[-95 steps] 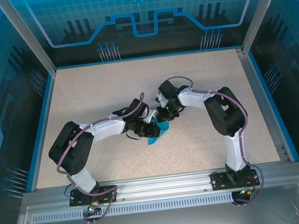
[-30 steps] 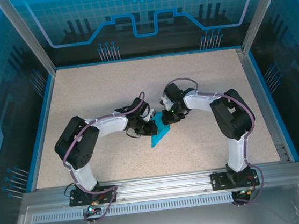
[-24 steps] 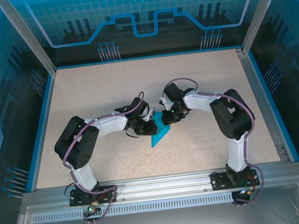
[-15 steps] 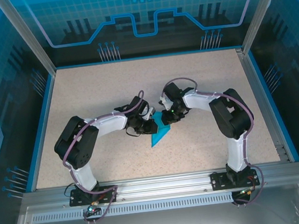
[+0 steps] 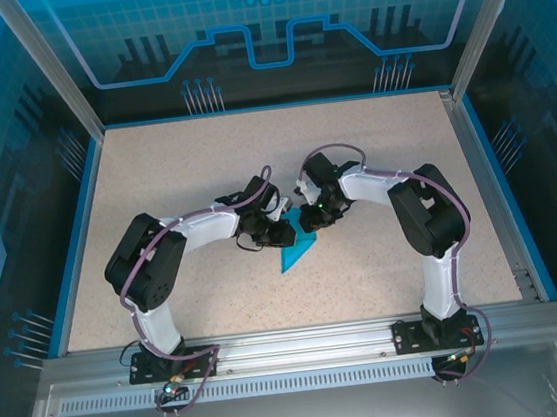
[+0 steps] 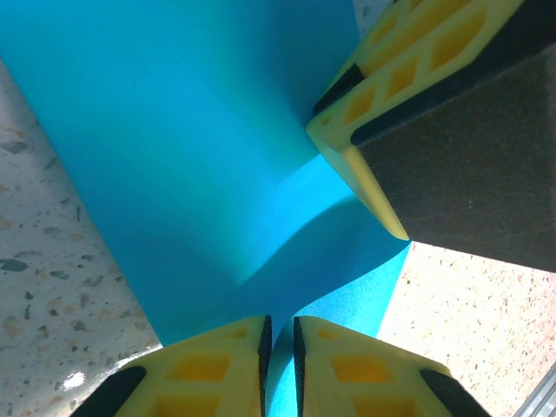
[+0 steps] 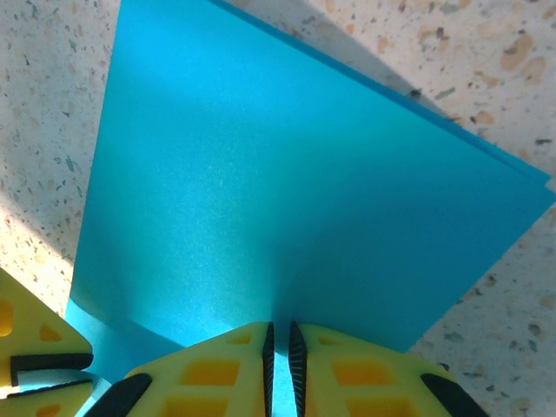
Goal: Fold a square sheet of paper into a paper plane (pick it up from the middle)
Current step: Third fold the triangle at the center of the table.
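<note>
While left claw (image 6: 278, 334) and right claw (image 7: 279, 339) each pinch the paper (image 7: 287, 191), jaws nearly closed, it spreads flat just ahead of them. Mid-fold, probably; next needs a clean crease without slipping.

Lab test cell — aluminium frame (image 5: 51, 68), blue panels (image 5: 268, 28).

Our left arm (image 5: 200, 229) bends and reaches to the right; our right arm (image 5: 372, 186) bends and reaches to the left; they meet low near the middle; our left gripper (image 6: 278, 323) squeezes its yellow fingers almost together on the folded blue paper (image 6: 174, 130); our right gripper (image 7: 280, 328) pinches the same paper; both grippers sit just beside each other.
</note>
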You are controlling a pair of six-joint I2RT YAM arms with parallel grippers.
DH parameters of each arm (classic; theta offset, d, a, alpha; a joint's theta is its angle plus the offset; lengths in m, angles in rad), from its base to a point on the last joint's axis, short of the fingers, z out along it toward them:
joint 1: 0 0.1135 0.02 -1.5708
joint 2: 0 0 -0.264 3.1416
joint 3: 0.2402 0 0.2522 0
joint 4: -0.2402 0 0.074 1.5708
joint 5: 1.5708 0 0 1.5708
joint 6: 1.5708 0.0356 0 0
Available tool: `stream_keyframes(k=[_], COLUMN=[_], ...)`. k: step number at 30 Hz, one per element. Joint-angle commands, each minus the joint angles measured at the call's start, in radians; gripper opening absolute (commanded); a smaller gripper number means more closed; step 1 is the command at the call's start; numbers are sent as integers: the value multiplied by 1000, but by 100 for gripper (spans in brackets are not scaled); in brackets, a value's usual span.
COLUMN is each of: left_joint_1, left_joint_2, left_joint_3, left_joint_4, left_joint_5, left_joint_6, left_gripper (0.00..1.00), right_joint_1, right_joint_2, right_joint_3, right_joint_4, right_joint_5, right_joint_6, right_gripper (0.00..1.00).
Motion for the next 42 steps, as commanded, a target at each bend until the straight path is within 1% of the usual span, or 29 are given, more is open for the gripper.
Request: stream_keyframes(k=[1,11,18,23,30,36,42], left_joint_1=[8,8,7,7,8,8,7], left_joint_2=[6,21,40,56,42,36,-12], left_joint_3=[-21,-7,0,-11,-39,-46,-69], left_joint_4=[0,4,23,19,41,39,66], left_joint_5=[-16,-72,-59,-72,-92,-86,-72], left_joint_6=[1,18,24,13,5,-2,-17], left_gripper=[18,17,17,17,17,16,15], right_joint_1=[7,5,3,4,5,5,5], right_joint_2=[32,21,28,27,31,27,27], right_joint_3=[-5,-20,-15,-15,-15,-26,-29], right_joint_4=[-8,-2,-5,-5,-3,-1,0], right_joint_5=[5,1,-1,4,1,9,11], right_joint_6=[-10,1,3,7,11,15,14], right_gripper=[17,17,18,18,18,18,18])
